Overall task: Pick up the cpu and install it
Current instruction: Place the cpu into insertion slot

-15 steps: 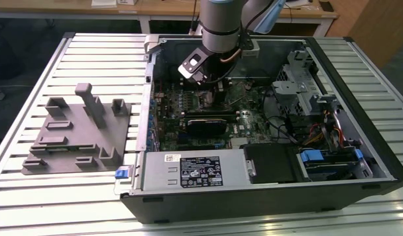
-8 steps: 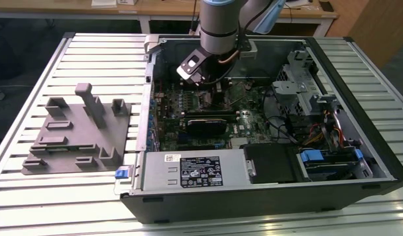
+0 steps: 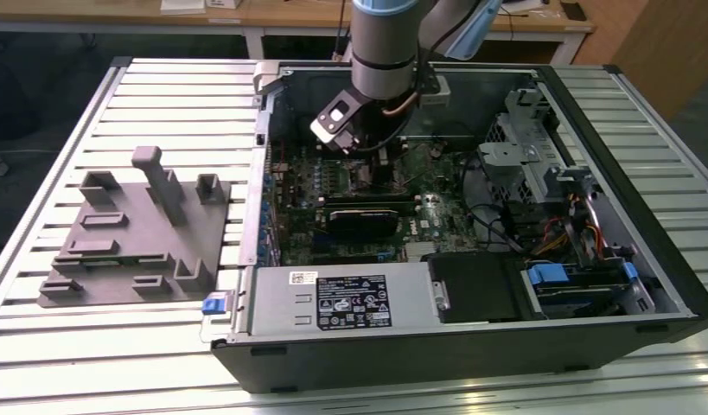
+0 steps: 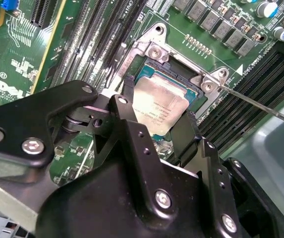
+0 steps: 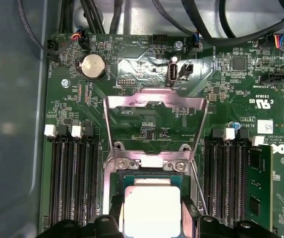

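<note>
The tool [image 4: 159, 113] clasps the faintly printed cpu [image 4: 160, 101] at the socket [image 4: 154, 51].

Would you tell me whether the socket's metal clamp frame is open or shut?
Open: the frame is swung back clear of the cpu, which shows uncovered.

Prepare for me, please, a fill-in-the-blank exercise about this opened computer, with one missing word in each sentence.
1. The end effector is at the cpu, which lies in the square metal-framed ___ on the motherboard.
2. The hinged load plate is swung ___, not closed over the cpu.
3. The grey tray lies on the exterior view's ___ of the computer case.

Missing words: socket; open; left
</note>
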You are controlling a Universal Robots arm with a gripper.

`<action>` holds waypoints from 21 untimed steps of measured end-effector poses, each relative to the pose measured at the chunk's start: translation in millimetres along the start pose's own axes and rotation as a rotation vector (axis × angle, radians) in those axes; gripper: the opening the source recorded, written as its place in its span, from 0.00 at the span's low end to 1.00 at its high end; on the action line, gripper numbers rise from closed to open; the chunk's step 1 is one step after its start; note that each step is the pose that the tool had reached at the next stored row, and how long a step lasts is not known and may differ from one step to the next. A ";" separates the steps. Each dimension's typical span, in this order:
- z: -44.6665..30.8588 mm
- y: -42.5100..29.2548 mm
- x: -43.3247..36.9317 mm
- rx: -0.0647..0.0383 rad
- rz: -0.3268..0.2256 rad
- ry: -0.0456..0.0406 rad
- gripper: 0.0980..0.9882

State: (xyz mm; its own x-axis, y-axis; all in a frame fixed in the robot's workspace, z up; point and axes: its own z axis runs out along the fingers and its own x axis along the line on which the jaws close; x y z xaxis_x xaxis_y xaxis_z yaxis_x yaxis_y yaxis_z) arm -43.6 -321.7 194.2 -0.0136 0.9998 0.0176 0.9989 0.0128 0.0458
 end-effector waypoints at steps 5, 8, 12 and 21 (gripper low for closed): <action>1.1 -1.0 0.6 0.000 0.004 -0.0004 0.50; 1.3 -1.5 0.7 0.000 0.006 -0.0003 0.50; 1.5 -1.6 0.7 0.000 0.007 -0.0003 0.50; 1.6 -1.5 0.7 0.000 0.007 -0.0001 0.51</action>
State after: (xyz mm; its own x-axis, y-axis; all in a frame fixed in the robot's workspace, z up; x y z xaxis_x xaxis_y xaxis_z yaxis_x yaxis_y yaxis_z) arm -45.1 -320.9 192.6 -0.0064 0.9998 0.0178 0.9989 0.0056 0.0458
